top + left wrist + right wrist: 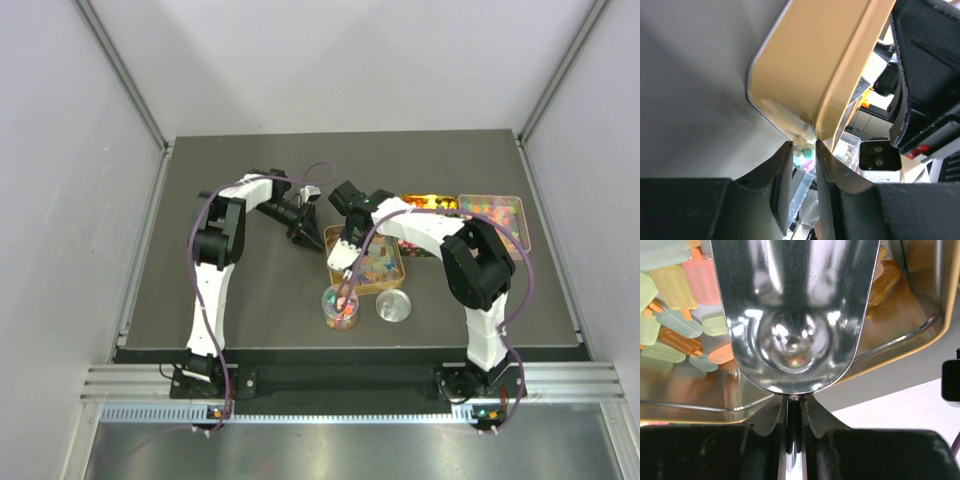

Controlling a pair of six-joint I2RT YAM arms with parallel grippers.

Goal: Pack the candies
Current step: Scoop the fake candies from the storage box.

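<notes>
From above, you can see your left gripper (303, 232) at the far left corner of a shallow rectangular gold-coloured metal tin (400, 265) on the dark grey table (250, 300). The right gripper (346, 262) hangs over the left part of that gold tin. The tiny pastel candies (373, 264) lie inside the tin, more fill a small clear glass jar (340, 310) just in front of it, and more sit in a clear rectangular tray (492, 218) at the far right. A round silver lid (394, 306) lies flat beside the jar, apart from it. In the left wrist view, your left gripper (803, 147) is against the gold tin (815, 60) at its rounded corner, both fingers outside the wall, and a few pale green and pink candies (802, 158) show through the narrow gap. In the right wrist view, your right gripper (795, 402) is clamped on the thin handle of a shiny silver metal scoop (795, 315). The bowl of the scoop looks bare and hangs above the gold tin (900, 345), where lolly-shaped candies (675, 305) in yellow, pink, green and orange lie to the left.
</notes>
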